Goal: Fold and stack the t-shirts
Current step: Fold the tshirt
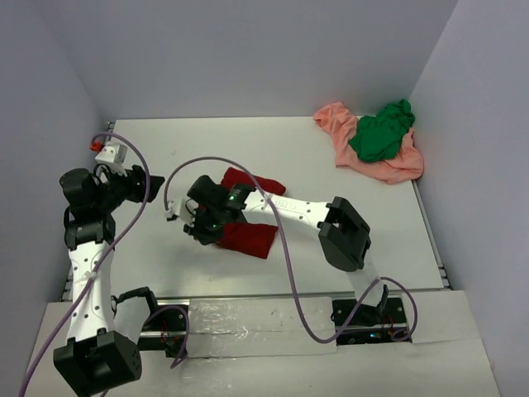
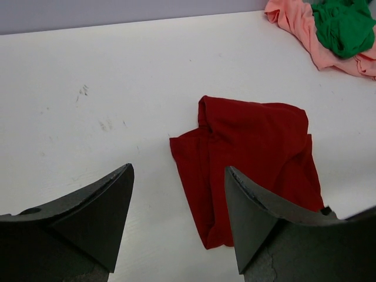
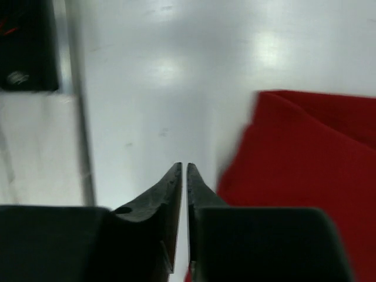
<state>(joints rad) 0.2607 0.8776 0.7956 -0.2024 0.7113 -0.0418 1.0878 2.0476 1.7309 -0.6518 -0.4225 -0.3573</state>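
Red t-shirt (image 1: 248,238): lies bunched up on the white tabletop (image 1: 273,141), near the middle and a bit to the left.
In the way: the right arm (image 1: 289,211) reaches over the red t-shirt and hides its middle from above. A purple cable (image 1: 291,281) loops over it too.
Right jaws: at the left edge of the red t-shirt, almost closed with just a thin slit. Nothing shows between the tips.
Left jaws: wide open and holding nothing, off to the left, apart from the red t-shirt.
Pink t-shirt (image 1: 395,168): in a crumpled heap in the far right corner.
Green t-shirt (image 1: 382,132): bunched up on top of the pink t-shirt.
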